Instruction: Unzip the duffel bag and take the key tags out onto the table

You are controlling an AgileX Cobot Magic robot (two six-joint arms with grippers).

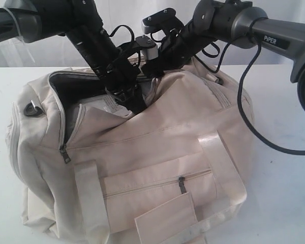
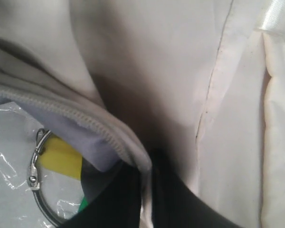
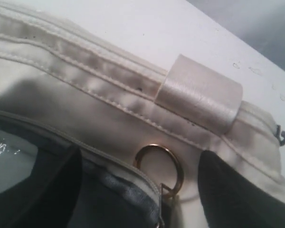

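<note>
The cream duffel bag [image 1: 157,152] lies on the white table [image 1: 279,178] with its top zip open at the left part, grey lining showing. Inside, under clear plastic, the key tags [image 2: 61,156] show a yellow tag, a bit of green and a metal ring [image 2: 37,183]. My left gripper [image 2: 147,166] reaches into the opening [image 1: 126,99] and is shut on the bag's zip-edge fabric. My right gripper [image 3: 140,156] is open at the bag's top [image 1: 160,63], its fingers standing either side of a brass zip-pull ring [image 3: 159,164].
A dark zip pull [image 1: 65,153] hangs at the bag's left end and another on the front pocket [image 1: 182,184]. Webbing straps [image 1: 221,162] lie over the front. A black cable [image 1: 244,107] loops from the right arm over the table.
</note>
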